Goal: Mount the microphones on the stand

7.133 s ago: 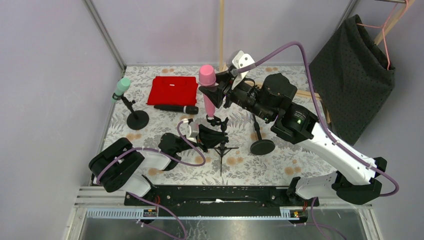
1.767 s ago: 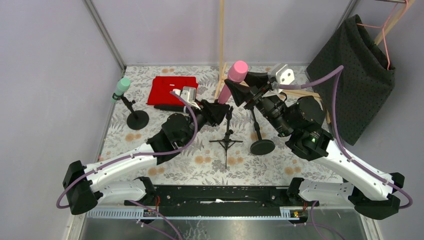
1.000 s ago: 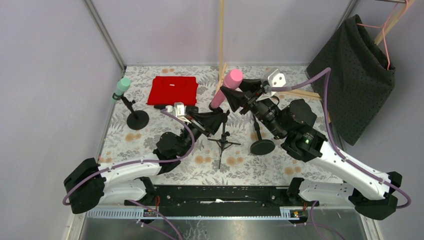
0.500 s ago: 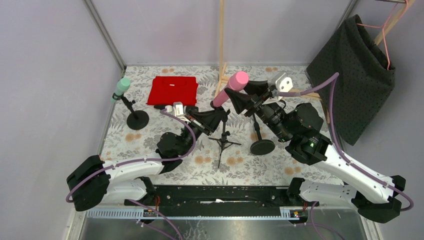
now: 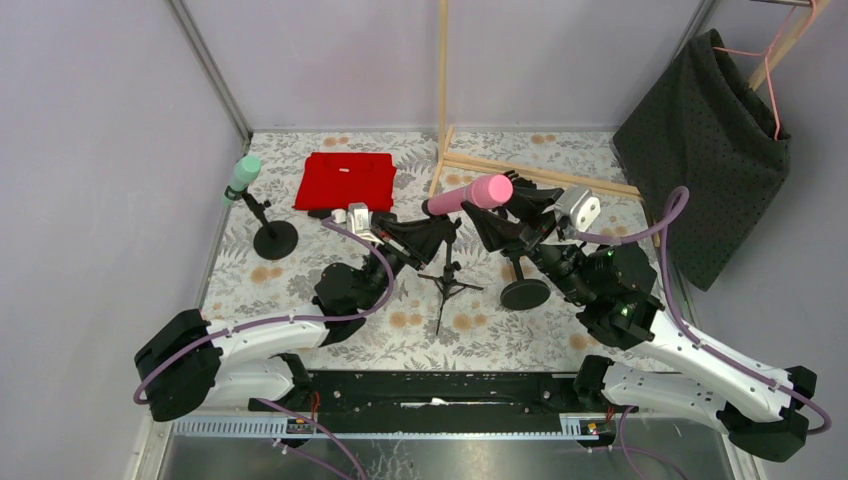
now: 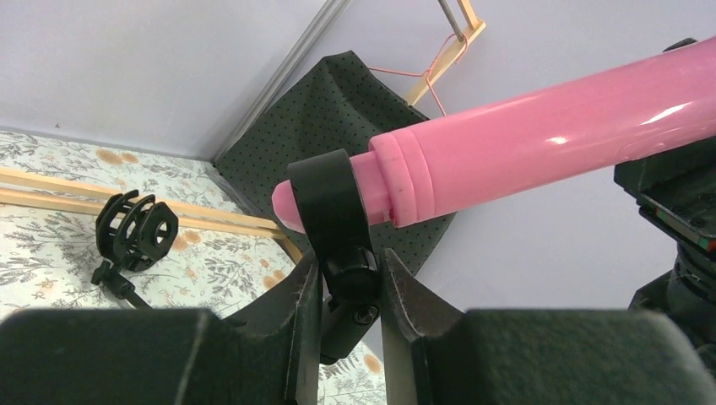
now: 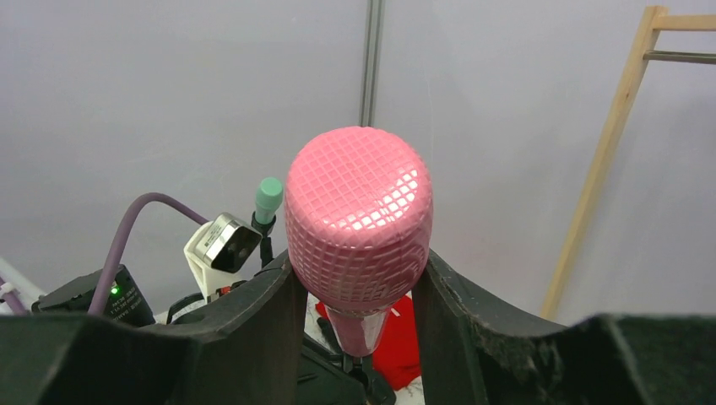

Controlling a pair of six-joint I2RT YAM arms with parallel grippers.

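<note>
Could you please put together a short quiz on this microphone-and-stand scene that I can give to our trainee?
1. True or false: the mint green microphone sits in a round-base stand.
2. What does the left gripper pinch? A. the tripod stand's clip B. the mint green microphone C. the round-base stand
3. Which end of the pink microphone is in that clip, and which gripper holds the microphone?
Key: 1 true. 2 A. 3 The tail end; the right gripper, closed on it near its head.
</note>
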